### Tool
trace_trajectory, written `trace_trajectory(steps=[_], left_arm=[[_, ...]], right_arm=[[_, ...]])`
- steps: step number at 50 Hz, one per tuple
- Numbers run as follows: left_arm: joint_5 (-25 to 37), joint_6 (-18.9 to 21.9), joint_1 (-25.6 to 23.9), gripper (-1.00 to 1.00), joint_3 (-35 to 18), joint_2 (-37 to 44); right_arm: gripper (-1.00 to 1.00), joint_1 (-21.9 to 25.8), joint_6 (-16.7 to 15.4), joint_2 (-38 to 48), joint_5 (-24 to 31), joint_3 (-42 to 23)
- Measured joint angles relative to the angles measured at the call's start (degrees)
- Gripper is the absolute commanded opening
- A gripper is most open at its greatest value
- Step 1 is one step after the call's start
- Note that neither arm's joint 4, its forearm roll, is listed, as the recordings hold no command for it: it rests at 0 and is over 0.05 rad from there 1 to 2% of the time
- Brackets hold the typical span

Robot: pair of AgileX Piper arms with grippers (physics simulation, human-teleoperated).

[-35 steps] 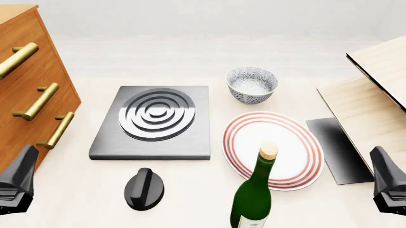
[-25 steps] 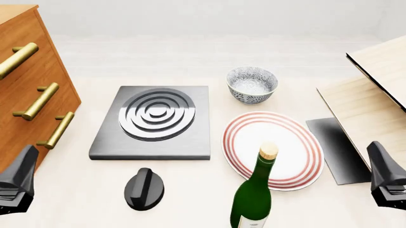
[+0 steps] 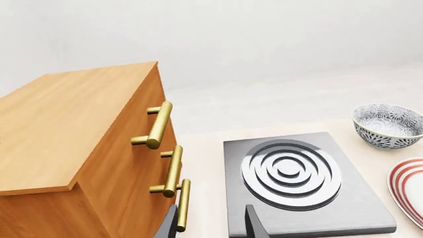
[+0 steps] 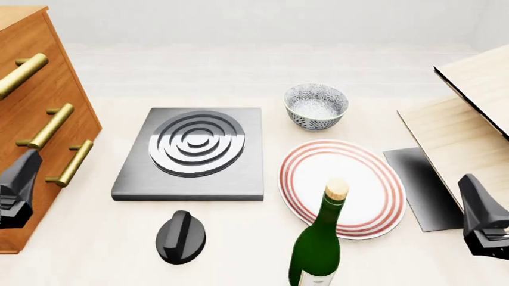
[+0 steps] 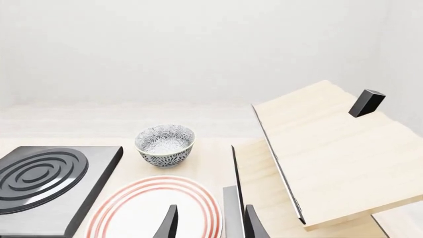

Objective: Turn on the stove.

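The stove [image 4: 191, 152] is a dark-grey square slab with raised dark rings, left of the table's centre. Its separate black ridged knob [image 4: 181, 237] lies on the table just in front of the slab. My left gripper [image 4: 18, 187] hangs at the far left beside the drawer unit, well left of the knob. In the left wrist view the left gripper [image 3: 211, 225] is open and empty, with the stove [image 3: 297, 183] ahead. My right gripper [image 4: 483, 214] is at the far right edge. The right wrist view shows the right gripper [image 5: 210, 225] open and empty. No wrist view shows the knob.
A green bottle [image 4: 318, 244] with a cork stands right of the knob. Behind it lies a red-ringed white plate [image 4: 374, 196], then a patterned bowl [image 4: 316, 105]. A wooden drawer unit [image 4: 40, 89] with brass handles fills the left. A thin dark sheet [image 4: 421, 187] and a light wooden box [image 4: 469, 119] sit right.
My left gripper has moved forward and up along the drawer unit's front. The right gripper has crept slightly forward and inward. Nothing on the table has moved.
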Motion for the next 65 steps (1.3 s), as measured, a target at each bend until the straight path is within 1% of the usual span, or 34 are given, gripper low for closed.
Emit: trace_trajectory(steps=[15,22,30,41,48,54,65], left_arm=[[10.42,1.3,-1.61,1.0,-15.9,10.02],[15.99,0.26,-2.39,1.0,-22.93,15.25],[21.49,-0.91,-4.56,1.0,-28.8,20.3],[26.21,-2.18,-9.09,1.0,-33.45,26.37],[27.64,-2.82,-11.58,1.0,-35.3,29.71],[27.53,-3.48,-12.97,1.0,-35.44,32.15],[25.72,-5.01,-15.36,1.0,-33.9,35.91]], right_arm=[[1.0,0.05,0.02,-1.5,1.43,0.01],[1.0,0.06,0.02,-2.36,2.26,0.02],[1.0,0.07,0.02,-2.7,2.57,0.03],[1.0,0.08,0.02,-1.17,1.07,0.02],[1.0,0.08,0.03,0.3,-0.38,0.02],[1.0,0.07,0.03,0.81,-0.88,0.02],[1.0,0.07,0.03,1.79,-1.86,0.03]])
